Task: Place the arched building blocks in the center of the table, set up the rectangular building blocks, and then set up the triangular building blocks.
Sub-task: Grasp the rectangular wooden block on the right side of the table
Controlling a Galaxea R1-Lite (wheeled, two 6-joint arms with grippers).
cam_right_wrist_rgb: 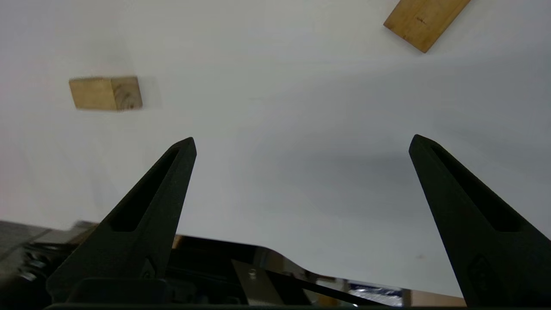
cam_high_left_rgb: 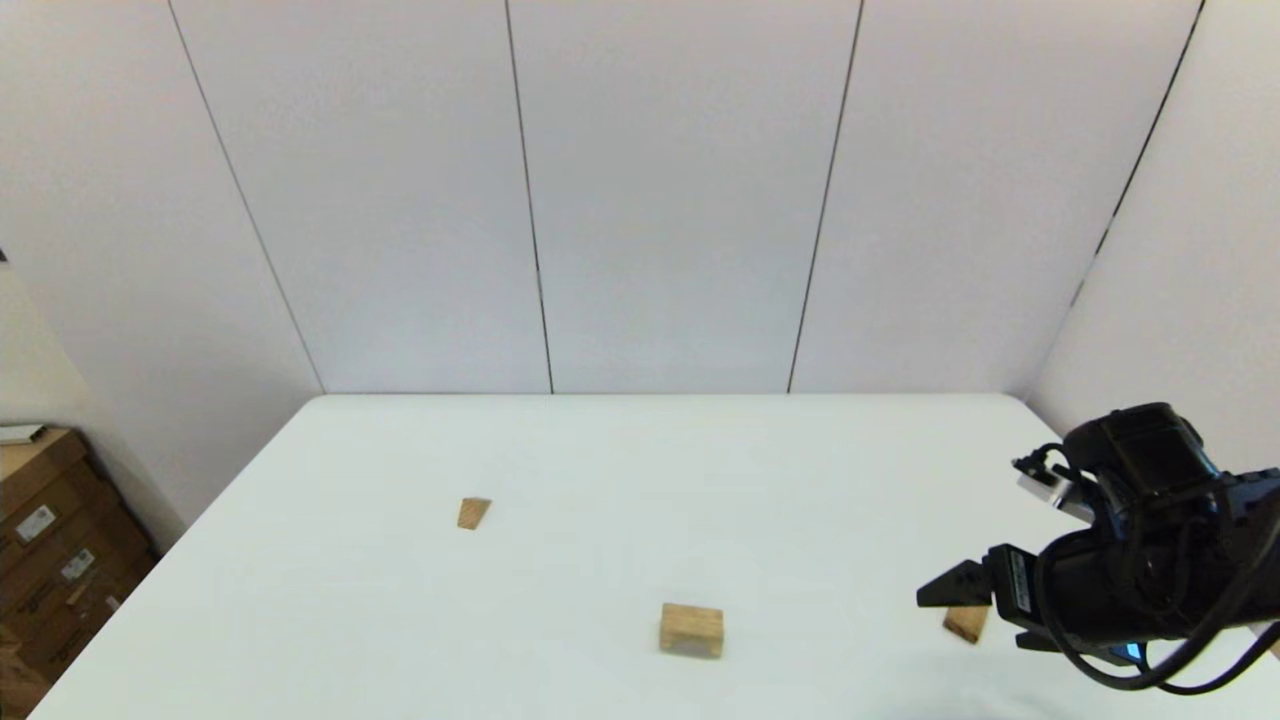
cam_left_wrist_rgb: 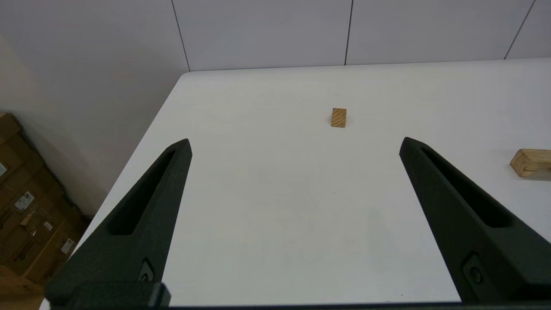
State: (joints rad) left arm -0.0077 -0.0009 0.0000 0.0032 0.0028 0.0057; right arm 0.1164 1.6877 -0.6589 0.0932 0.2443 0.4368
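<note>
The arched block (cam_high_left_rgb: 691, 630) stands on the white table (cam_high_left_rgb: 800, 470) near the front middle; it also shows in the left wrist view (cam_left_wrist_rgb: 531, 162) and the right wrist view (cam_right_wrist_rgb: 105, 92). The small triangular block (cam_high_left_rgb: 474, 513) lies farther back on the left (cam_left_wrist_rgb: 338, 117). The flat rectangular slab (cam_high_left_rgb: 966, 623) lies at the front right (cam_right_wrist_rgb: 424, 21), partly hidden behind my right gripper (cam_high_left_rgb: 950, 600). That gripper (cam_right_wrist_rgb: 301, 144) hovers open and empty above the table beside the slab. My left gripper (cam_left_wrist_rgb: 295, 144) is open and empty over the table's left side, outside the head view.
Cardboard boxes (cam_high_left_rgb: 50, 560) are stacked on the floor past the table's left edge (cam_left_wrist_rgb: 26, 202). White wall panels stand directly behind the table's far edge. A dark part of the robot's base shows below the table's near edge in the right wrist view.
</note>
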